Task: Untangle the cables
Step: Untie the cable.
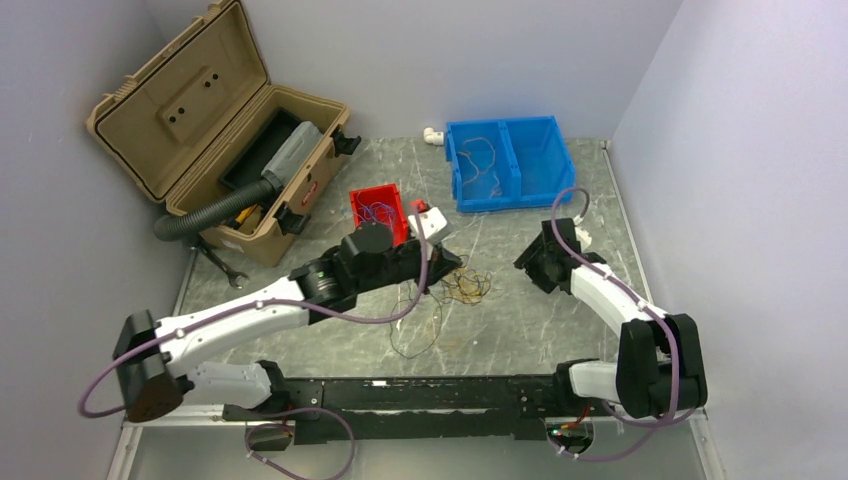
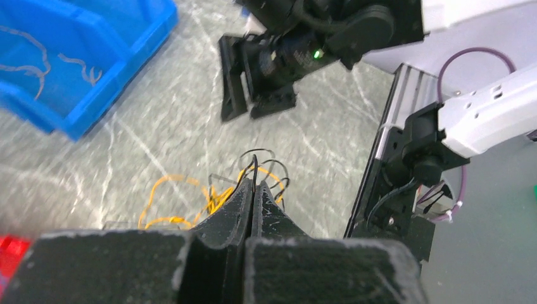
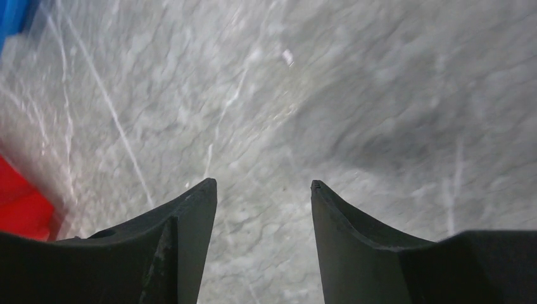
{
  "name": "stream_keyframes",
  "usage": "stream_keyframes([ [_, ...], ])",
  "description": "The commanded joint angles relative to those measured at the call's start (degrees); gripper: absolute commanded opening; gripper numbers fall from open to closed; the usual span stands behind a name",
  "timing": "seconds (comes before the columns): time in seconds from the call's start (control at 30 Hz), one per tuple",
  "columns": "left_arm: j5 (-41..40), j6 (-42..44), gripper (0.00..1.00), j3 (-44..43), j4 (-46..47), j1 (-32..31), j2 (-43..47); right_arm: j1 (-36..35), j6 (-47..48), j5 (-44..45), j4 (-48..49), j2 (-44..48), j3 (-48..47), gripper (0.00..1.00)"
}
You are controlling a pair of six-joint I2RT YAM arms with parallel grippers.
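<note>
— Colour of the table [image 1: 520, 330]?
— Grey, stone-patterned, veined with pale streaks.
— And of the cables [image 1: 462, 285] in the middle?
— Yellow-orange mixed with black. Thin pale-orange strands [image 1: 478, 160] too, inside the bright blue bin [image 1: 510, 200] at the back, just right of centre.
— Far left?
— Tan case [image 1: 190, 100], black ribbed hose [image 1: 200, 215]. To the right of those, a vivid red box [image 1: 375, 192] with bluish-purple wires [image 1: 378, 212].
— Arms?
— White shells and black joints on both left arm [image 1: 235, 320] and right arm [image 1: 610, 290], with purple cords [image 1: 380, 318] alongside. Matte black left gripper [image 2: 252, 187] and right gripper [image 3: 263, 190], scuffed pale along the edges.
— Walls [image 1: 740, 150]?
— Plain pale lilac-grey, no pattern.
</note>
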State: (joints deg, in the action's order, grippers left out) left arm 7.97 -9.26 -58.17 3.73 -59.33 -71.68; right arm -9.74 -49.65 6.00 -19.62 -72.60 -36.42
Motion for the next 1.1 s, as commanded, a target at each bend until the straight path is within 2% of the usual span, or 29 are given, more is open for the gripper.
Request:
stream_keyframes([
  [0.0, -7.06, -0.06, 0.00, 4.17, -6.55, -0.26, 8.43, 4.77, 2.60, 1.60, 3.52, 1.71, 0.10, 0.62],
  [0.23, -15.63, -1.56, 0.00, 7.36, -15.12, 0.51, 16.23, 7.46, 5.19, 4.98, 0.32, 4.89, -1.60, 0.71],
  [0.37, -17.18, -2.10, 0.00, 7.26, -18.26, 0.95, 17.34, 7.51, 9.85, 2.75, 0.13, 8.94, -2.34, 0.83],
  [0.47, -16.43, -1.55, 0.00, 6.70, -19.15, 1.05, 17.00, 7.15, 13.51, -5.05, 0.68, 11.50, -2.66, 0.92],
  [0.6, -13.45, -0.41, 0.00, 5.63, -18.46, 1.06, 15.73, 4.75, 12.84, -16.46, 3.72, 16.28, -0.68, 0.94],
  [0.77, -5.98, 1.90, 0.00, 3.94, -16.91, 1.06, 13.06, -2.56, 13.86, -33.57, 14.27, 18.92, 2.08, 0.93],
  [1.03, -1.02, 2.53, 0.00, -0.22, -17.03, 1.07, 9.72, -10.94, 22.38, -47.71, 30.30, 25.97, 9.58, 0.93],
  [1.07, -0.43, 2.64, 0.00, -0.94, -16.81, 1.07, 9.48, -12.03, 22.66, -46.93, 32.40, 27.45, 11.28, 0.93],
])
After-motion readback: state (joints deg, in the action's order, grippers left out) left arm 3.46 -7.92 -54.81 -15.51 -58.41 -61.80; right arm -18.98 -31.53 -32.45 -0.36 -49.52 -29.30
